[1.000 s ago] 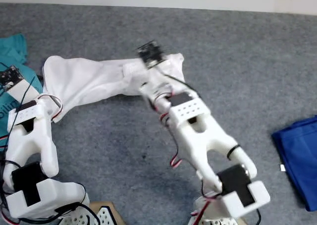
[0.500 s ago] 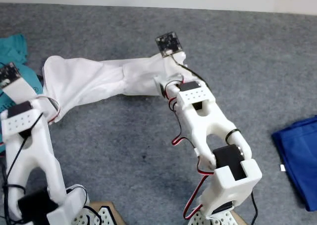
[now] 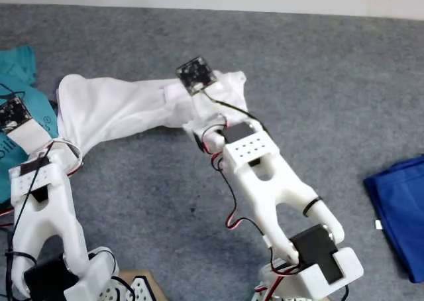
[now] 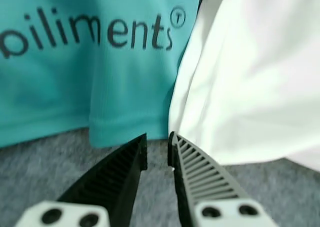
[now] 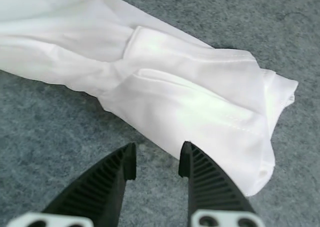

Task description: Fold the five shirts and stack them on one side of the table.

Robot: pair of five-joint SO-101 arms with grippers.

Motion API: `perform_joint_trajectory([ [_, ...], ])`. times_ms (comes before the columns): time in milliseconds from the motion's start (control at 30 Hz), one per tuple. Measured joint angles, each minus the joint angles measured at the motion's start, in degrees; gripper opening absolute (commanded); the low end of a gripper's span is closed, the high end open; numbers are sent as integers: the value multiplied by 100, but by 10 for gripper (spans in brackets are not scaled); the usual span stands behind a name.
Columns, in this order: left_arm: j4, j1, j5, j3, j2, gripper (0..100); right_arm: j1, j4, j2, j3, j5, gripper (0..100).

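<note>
Right arm (image 3: 265, 175) swung back left since the earlier frame, right hand (image 5: 158, 152) apart above the white shirt (image 3: 119, 109) edge, shirt spread upper centre-left on counter (image 3: 331, 82), left hand (image 4: 157, 139) narrowly apart, empty, at teal shirt (image 4: 100, 77) hem

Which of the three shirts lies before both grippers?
The white shirt: its ends lie before the left gripper and the right gripper. The teal printed shirt nears only the left; the blue shirt lies apart.

I see a white shirt (image 3: 119, 109) bunched into a long rumpled band across the grey table (image 3: 331, 82), a printed teal shirt (image 3: 18, 65) touching its left end, and a blue shirt (image 3: 401, 208) well apart at the right edge.
</note>
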Motion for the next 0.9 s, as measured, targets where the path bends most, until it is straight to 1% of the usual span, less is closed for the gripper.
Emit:
perform_joint_trajectory([
  [200,-571,316,0,35,0,98,-220,0,-9,0,35,156],
  [367,-686,422,-26,44,0,98,-281,0,-9,0,35,156],
  [500,-246,422,-62,88,-18,98,-281,0,-9,0,35,156],
  [600,88,422,-378,88,-35,98,-281,0,-9,0,35,156],
  [700,132,422,-554,88,-35,98,-281,0,-9,0,35,156],
  [900,149,422,-563,105,-35,98,-281,0,-9,0,35,156],
])
